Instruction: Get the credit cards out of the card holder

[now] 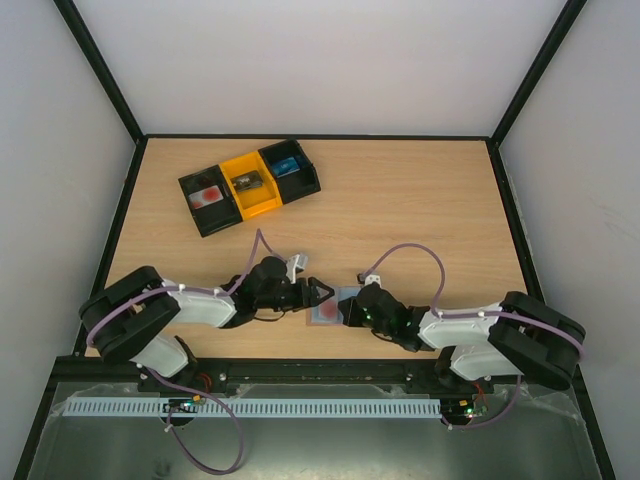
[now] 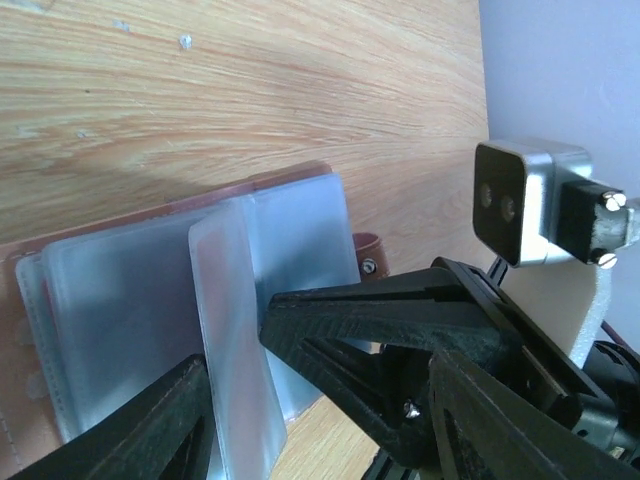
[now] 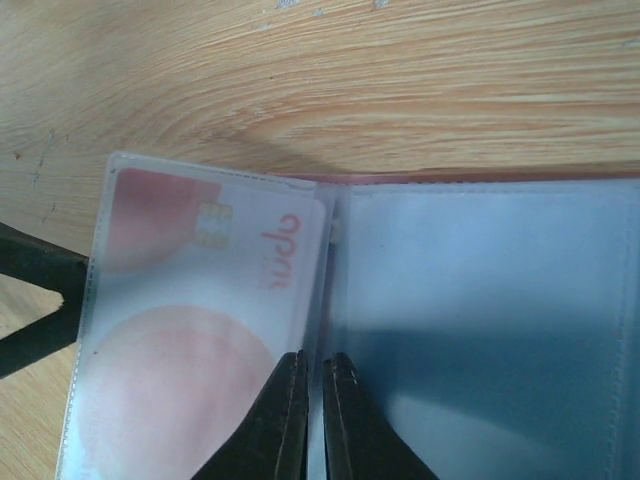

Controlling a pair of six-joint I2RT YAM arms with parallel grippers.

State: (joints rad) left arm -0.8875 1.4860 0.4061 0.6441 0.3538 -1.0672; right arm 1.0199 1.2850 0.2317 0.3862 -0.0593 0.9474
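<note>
The brown card holder [image 1: 328, 311] lies open on the table between my two grippers. Its clear plastic sleeves [image 2: 130, 320] fan out, and one sleeve leaf [image 2: 232, 300] stands up between the fingers of my left gripper [image 2: 235, 345], which is open around it. In the right wrist view a white credit card [image 3: 190, 300] with red circles and a chip sits inside the left sleeve. The sleeves on the right [image 3: 480, 330] look bluish with no card showing. My right gripper [image 3: 312, 370] is shut at the fold, pinching a thin sleeve edge of the card holder [image 3: 330, 230].
A row of three bins stands at the back left: a black bin [image 1: 208, 200] with a red-marked card, a yellow bin [image 1: 250, 183], and a black bin [image 1: 290, 165] with something blue. The right wrist camera block [image 2: 525, 200] hangs close by the left fingers.
</note>
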